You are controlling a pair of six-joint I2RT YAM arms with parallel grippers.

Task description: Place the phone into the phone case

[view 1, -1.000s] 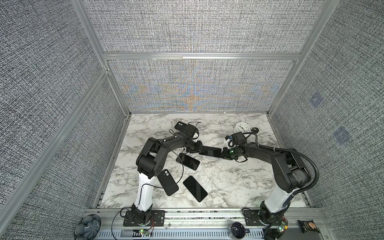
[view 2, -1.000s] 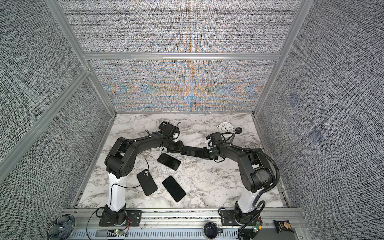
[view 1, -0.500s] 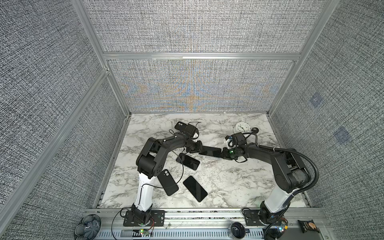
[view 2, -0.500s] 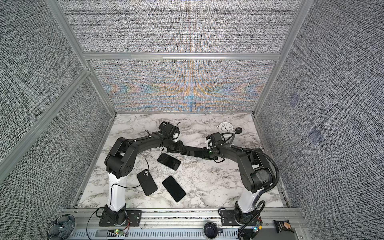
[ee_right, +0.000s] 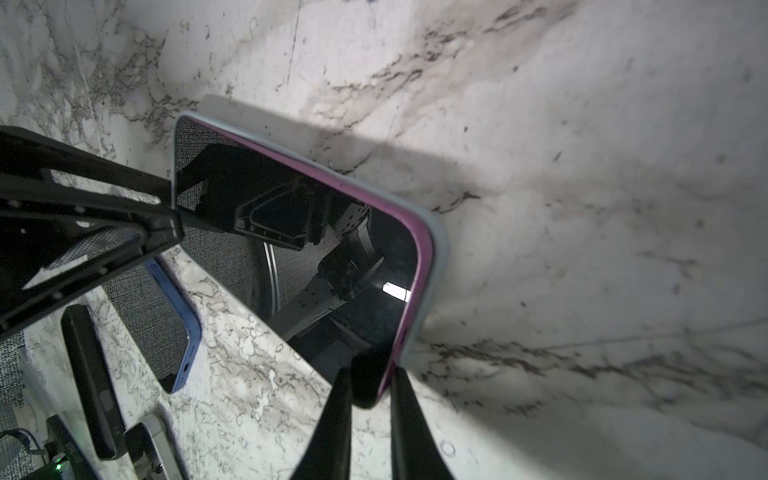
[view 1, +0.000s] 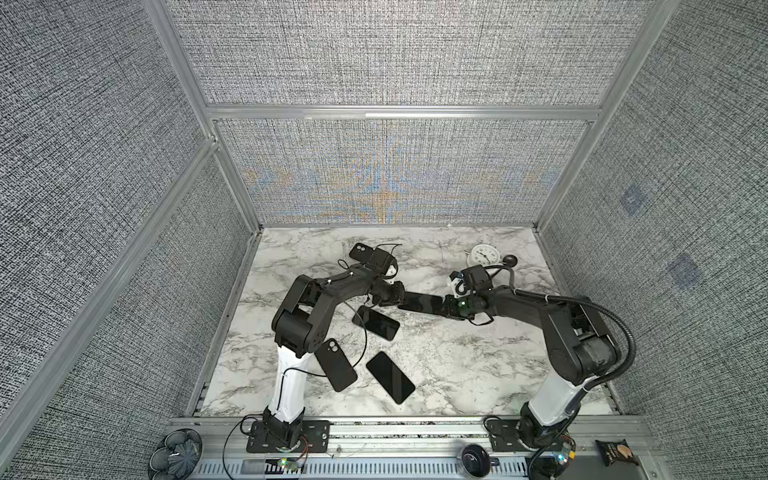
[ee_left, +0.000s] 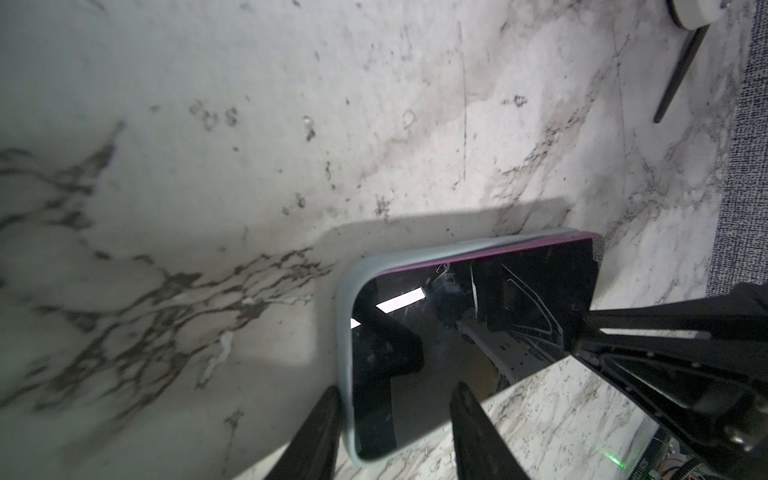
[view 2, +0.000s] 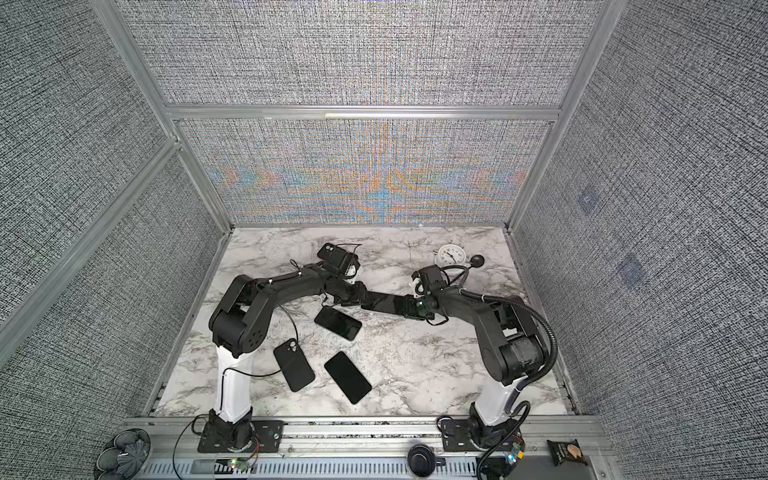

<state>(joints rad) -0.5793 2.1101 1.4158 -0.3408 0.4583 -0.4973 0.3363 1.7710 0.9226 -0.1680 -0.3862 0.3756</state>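
Observation:
A phone (ee_left: 478, 332) with a dark screen and a magenta rim lies partly in a pale grey phone case (ee_left: 344, 332), held off the marble table (view 1: 457, 365) between both arms. In both top views it shows as a dark bar (view 1: 424, 303) (view 2: 384, 305). The magenta rim (ee_right: 419, 266) stands proud of the case wall (ee_right: 441, 249) along one long side. My left gripper (ee_left: 395, 415) is shut across the case's end, one finger on its outer wall. My right gripper (ee_right: 370, 411) is shut on the opposite corner, pinching it through its thickness.
In front and to the left of the held phone a black phone (view 1: 376, 323) lies on the table, with another black phone (view 1: 390, 377) and a black case (view 1: 336, 365) nearer the front. A further case (view 1: 360, 250) sits behind the left arm. A white clock (view 1: 482, 254) stands at the back right.

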